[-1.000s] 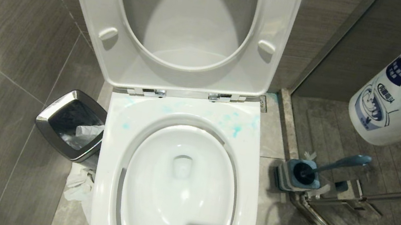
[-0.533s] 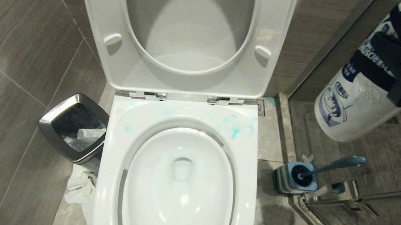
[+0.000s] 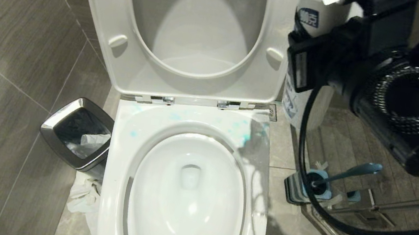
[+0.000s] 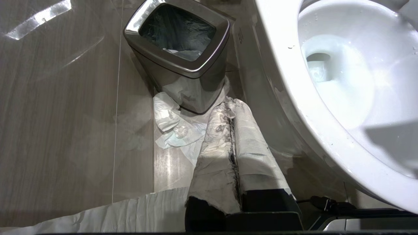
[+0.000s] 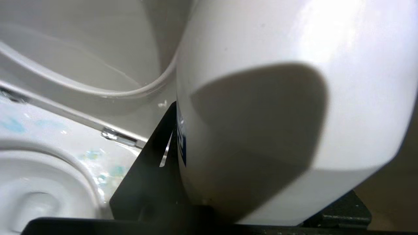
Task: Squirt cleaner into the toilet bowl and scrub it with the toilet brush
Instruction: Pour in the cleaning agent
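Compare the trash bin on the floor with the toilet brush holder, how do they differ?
The trash bin stands left of the toilet bowl; the brush holder stands on its right. The bin is larger, dark with a shiny steel rim; the holder is smaller and blue-grey. The bin holds crumpled white paper; the holder holds the toilet brush, its handle leaning out. Both are squarish, open-topped and stand on the floor beside the bowl.
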Available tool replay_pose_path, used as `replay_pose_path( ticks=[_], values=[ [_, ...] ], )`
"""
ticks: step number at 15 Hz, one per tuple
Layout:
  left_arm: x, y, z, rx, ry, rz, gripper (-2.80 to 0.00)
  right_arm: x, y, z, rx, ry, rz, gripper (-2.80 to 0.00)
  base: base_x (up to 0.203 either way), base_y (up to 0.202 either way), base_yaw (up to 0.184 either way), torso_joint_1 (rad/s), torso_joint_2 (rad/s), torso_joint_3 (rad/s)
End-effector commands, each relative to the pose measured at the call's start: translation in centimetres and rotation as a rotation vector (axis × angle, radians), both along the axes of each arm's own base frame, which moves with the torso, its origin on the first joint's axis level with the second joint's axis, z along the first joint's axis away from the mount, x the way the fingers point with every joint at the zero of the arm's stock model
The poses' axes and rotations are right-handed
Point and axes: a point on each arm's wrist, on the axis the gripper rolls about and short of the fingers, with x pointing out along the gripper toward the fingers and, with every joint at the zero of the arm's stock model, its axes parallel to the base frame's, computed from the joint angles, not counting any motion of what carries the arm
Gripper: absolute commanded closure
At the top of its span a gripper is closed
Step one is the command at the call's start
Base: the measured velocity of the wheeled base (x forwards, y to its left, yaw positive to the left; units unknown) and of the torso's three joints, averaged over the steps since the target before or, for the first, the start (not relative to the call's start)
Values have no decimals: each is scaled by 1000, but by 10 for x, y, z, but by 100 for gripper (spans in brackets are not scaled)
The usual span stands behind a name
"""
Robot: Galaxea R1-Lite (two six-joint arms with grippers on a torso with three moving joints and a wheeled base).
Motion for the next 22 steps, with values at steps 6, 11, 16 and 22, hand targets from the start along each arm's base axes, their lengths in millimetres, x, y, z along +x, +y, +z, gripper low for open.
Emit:
replay_pose_path(
  ticks=[6,11,16,22],
  values=[
    [0,0,0,0,1,0,0,15,38,-22,-560,-17,-67,0,0,0,0,0,0,0],
    [0,0,0,0,1,0,0,6,52,-14,-806,-58,-130,0,0,0,0,0,0,0],
    [0,0,0,0,1,0,0,-17,71,-22,-986,-7,-218,0,0,0,0,0,0,0],
    [0,0,0,0,2,0,0,-16,74,-42,-1274,-16,-237,0,0,0,0,0,0,0]
  ],
)
